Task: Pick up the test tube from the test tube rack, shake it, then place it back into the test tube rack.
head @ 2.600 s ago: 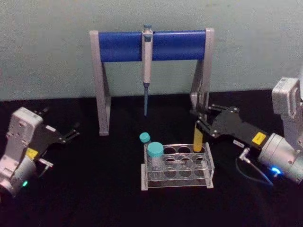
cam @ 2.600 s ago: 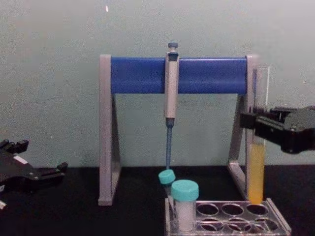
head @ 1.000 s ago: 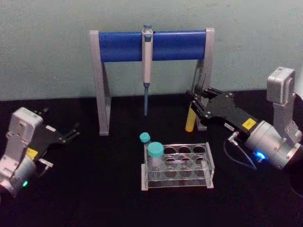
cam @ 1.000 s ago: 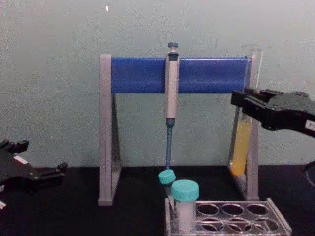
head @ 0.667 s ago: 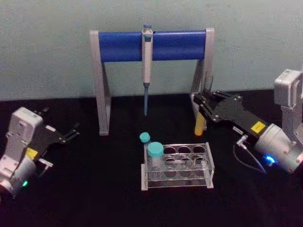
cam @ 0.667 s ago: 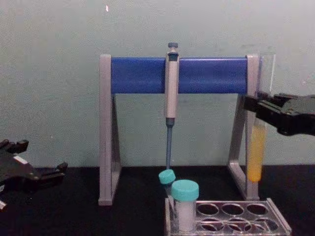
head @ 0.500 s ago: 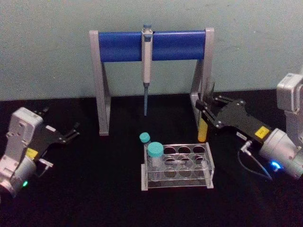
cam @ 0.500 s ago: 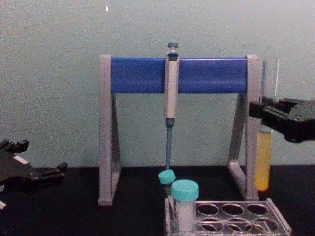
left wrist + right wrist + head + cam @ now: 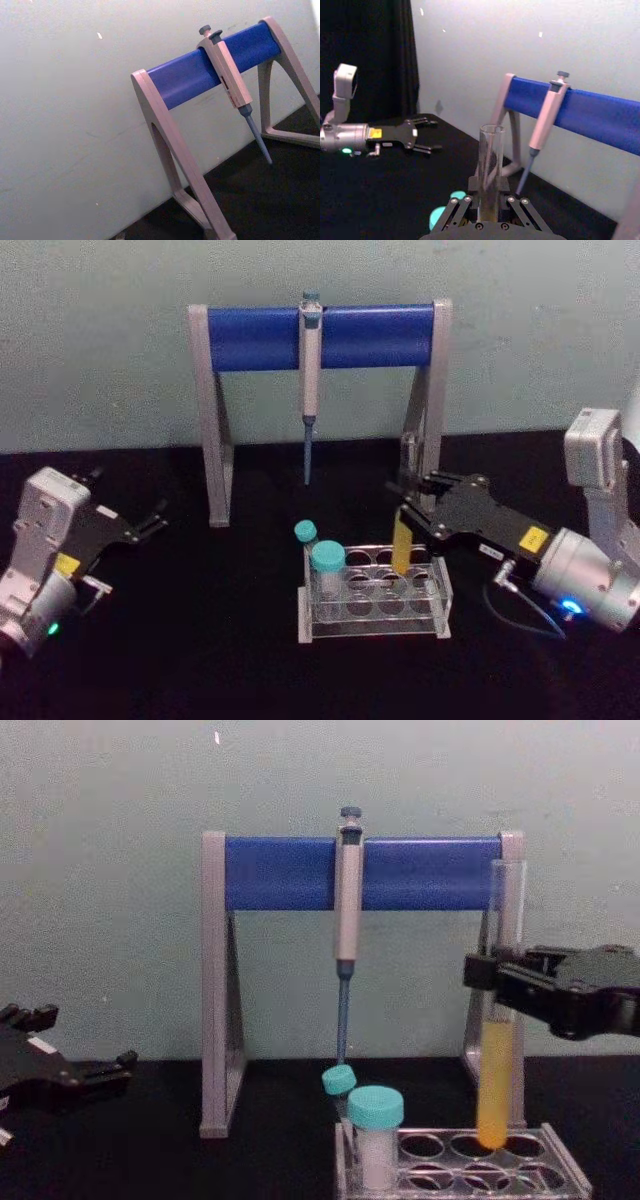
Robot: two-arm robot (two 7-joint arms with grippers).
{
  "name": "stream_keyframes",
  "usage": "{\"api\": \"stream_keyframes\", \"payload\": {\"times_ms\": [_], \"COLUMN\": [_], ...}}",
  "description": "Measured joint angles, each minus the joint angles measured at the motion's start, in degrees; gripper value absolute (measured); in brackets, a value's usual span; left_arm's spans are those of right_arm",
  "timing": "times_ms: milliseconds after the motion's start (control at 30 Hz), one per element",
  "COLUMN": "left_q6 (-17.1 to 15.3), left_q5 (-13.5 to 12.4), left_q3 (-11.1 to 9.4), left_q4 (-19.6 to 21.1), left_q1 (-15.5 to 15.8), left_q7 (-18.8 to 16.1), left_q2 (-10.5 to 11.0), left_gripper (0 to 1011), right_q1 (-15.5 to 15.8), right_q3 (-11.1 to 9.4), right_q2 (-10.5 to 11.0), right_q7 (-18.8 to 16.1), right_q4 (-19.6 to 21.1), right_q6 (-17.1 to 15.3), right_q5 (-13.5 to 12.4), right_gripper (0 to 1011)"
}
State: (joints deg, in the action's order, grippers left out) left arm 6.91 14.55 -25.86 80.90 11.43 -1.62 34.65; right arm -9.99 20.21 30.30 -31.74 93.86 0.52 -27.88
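step: shaking the test tube [image 9: 401, 545] near the test tube rack [image 9: 441, 592].
test tube: upright, tip over a back-row hole.
right gripper [image 9: 406, 508]: clamped on its glass.
left gripper [image 9: 152, 520]: parked left, fingers spread.
next: probably shake it some more, then lower it.

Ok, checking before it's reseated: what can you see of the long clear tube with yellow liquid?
The long clear glass test tube is thin, uncapped, with yellow liquid in its lower part. It stands nearly upright, gripped mid-length by the right gripper, tip at the back row of the clear plastic rack; whether inside a hole, I cannot tell.
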Motion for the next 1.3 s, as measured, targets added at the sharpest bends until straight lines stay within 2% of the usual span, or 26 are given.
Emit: {"api": "stream_keyframes", "payload": {"times_ms": [167, 333, 467, 700, 1300], "left_q6": [0.0, 0.0, 0.0, 0.0, 0.0], "left_q5": [0.0, 0.0, 0.0, 0.0, 0.0], "left_q3": [0.0, 0.0, 0.0, 0.0, 0.0], "left_q4": [0.0, 0.0, 0.0, 0.0, 0.0], "left_q1": [0.0, 0.0, 0.0, 0.0, 0.0], "left_q7": [0.0, 0.0, 0.0, 0.0, 0.0], "left_q2": [0.0, 0.0, 0.0, 0.0, 0.0], "left_gripper": [1010, 1010, 1010, 1010, 1010], "right_q1": [-2.68, -4.68, -5.63, -5.7, -4.9], "right_q3": [1.55, 1.9, 1.61, 0.62, -0.48], "right_q2": [-1.77, -3.56, -5.13, -5.94, -6.08], "right_q7": [-1.2, -1.12, 0.36, 2.34, 2.8], "right_q4": [-3.36, -6.56, -8.88, -9.63, -8.65], "right_q6": [1.64, 4.2, 6.85, 8.01, 7.39], "right_q5": [-1.19, -1.47, -1.1, 0.2, 1.13], "right_gripper": [233, 233, 233, 233, 233]}}
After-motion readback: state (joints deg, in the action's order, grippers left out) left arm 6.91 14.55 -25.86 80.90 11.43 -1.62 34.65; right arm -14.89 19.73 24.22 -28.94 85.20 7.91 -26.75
